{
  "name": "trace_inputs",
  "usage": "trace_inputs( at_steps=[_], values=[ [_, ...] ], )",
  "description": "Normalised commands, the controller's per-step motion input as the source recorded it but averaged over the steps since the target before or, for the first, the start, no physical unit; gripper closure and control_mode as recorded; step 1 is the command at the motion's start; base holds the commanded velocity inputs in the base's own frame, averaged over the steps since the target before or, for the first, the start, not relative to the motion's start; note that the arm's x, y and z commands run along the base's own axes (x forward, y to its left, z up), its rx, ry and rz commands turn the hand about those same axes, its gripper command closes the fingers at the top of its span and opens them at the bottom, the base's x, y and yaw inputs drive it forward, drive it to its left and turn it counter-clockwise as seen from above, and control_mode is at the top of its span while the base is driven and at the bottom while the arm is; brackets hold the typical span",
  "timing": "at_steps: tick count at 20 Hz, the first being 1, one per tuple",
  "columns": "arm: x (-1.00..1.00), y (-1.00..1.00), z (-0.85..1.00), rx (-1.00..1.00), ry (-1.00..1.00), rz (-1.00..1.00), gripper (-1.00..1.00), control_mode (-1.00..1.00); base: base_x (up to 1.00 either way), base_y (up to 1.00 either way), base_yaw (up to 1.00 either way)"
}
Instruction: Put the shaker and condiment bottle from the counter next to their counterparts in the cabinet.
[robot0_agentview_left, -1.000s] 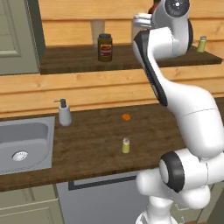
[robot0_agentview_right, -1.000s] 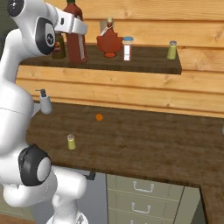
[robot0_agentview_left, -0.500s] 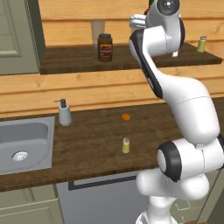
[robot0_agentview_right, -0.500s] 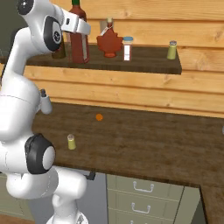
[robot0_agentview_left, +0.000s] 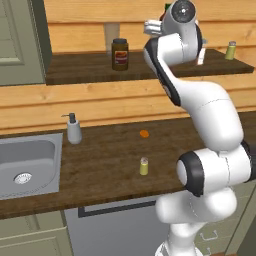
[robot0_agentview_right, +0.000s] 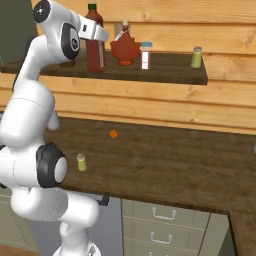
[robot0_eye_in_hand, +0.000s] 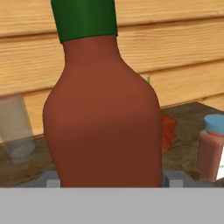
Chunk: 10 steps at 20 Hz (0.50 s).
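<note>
Your claw (robot0_eye_in_hand: 110, 181) is clamped on the condiment bottle (robot0_agentview_right: 95, 42), a finger either side of its body, and the bottle stands on or just above the cabinet (robot0_agentview_right: 165, 75) shelf; you cannot tell which. Just beside the claw sits the maple-leaf bottle (robot0_agentview_right: 125, 48), with the blue-capped shaker (robot0_agentview_right: 145, 55) beyond it. Release before the base is seated and the tall bottle may tip into them. The shaker (robot0_agentview_right: 81, 162) waits far below the claw on the counter (robot0_agentview_right: 175, 165).

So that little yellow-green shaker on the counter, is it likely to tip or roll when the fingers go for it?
The shaker stands upright alone on the counter, so a nudge would probably topple it. It looks cylindrical, so once down it would likely roll. Being small, it's probably light and may skid.
</note>
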Motion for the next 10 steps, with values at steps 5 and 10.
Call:
trace_inputs(
  at_steps=[5,10],
  values=[
    [0.42,0.02,-0.16,0.00,0.00,0.00,1.00,-1.00,0.00,0.00,0.00],
    [0.33,0.04,-0.13,0.00,0.00,0.00,1.00,-1.00,0.00,0.00,0.00]
  ],
)
